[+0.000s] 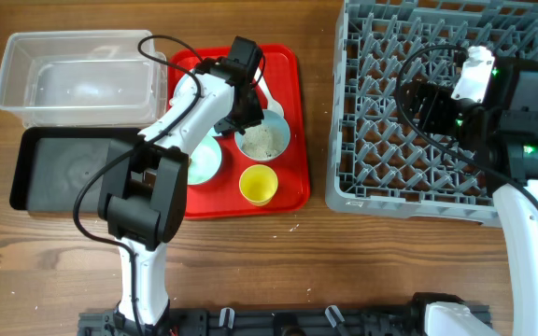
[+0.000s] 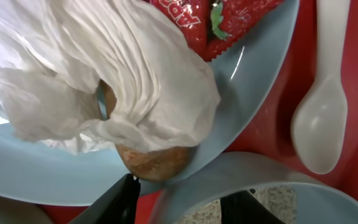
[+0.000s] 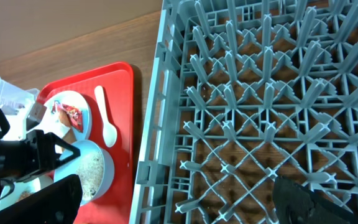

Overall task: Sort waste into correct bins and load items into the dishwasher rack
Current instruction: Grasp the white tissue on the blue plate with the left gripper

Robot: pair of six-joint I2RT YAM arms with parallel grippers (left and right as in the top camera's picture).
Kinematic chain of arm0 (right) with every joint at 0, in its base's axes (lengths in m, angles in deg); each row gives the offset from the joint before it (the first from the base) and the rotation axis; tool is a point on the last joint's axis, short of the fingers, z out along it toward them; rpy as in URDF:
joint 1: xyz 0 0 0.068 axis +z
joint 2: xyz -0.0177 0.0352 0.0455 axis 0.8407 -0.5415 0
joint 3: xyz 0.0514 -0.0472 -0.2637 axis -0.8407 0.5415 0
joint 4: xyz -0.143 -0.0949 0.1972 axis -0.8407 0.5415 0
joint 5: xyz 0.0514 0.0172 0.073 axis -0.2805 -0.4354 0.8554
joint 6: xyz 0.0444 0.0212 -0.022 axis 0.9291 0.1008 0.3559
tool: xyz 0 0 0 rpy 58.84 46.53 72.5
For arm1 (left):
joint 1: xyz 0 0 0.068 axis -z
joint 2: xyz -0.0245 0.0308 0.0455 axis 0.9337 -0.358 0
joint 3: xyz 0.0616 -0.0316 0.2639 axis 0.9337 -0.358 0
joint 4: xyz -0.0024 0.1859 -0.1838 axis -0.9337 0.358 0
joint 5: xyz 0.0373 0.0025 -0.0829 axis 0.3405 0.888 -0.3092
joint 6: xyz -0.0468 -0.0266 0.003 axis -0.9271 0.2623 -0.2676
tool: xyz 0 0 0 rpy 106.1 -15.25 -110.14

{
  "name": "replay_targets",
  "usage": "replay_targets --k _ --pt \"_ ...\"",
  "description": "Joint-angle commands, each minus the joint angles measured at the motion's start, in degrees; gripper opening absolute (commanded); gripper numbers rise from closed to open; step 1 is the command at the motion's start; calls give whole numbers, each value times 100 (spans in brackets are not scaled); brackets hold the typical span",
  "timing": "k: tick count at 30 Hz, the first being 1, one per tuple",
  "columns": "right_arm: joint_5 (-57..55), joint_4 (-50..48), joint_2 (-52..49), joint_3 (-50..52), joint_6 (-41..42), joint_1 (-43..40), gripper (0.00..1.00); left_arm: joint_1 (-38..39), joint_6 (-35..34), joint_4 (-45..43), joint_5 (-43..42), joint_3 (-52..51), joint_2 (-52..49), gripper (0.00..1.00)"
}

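Observation:
In the left wrist view, crumpled white paper (image 2: 104,74) and a red-and-white wrapper (image 2: 216,18) lie on the pale blue plate (image 2: 253,68). A brown sausage scrap (image 2: 157,163) pokes out from under the paper. My left gripper (image 2: 179,208) is open and empty just below the scrap, its fingers either side of the rim of a rice-filled bowl (image 2: 266,199). The white spoon (image 2: 322,124) lies on the red tray. In the overhead view the left gripper (image 1: 246,105) hovers over the plate, and the right gripper (image 1: 423,101) is open and empty above the grey rack (image 1: 362,191).
The clear tub (image 1: 73,79) and black tray (image 1: 63,173) sit left of the red tray (image 1: 288,75). On that tray are the rice bowl (image 1: 264,138), a second bowl (image 1: 205,161) and the yellow cup (image 1: 258,184). The right wrist view looks down on rack pegs (image 3: 260,93).

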Motion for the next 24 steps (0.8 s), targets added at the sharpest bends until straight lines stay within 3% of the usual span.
replay_targets --k 1,3,9,13,24 --pt "33 -57 -66 -101 46 -7 100 -44 33 -55 -208 11 142 43" --pt "33 -59 -66 -101 48 -7 100 -42 52 46 -634 175 273 43" --pt "33 -59 -66 -101 48 -7 100 -192 50 396 -678 238 800 44" --pt "33 -55 -66 -101 74 -7 100 -240 48 391 -50 221 752 43" --pt "31 -28 -70 -90 186 -7 100 -243 28 -61 28 212 96 45"
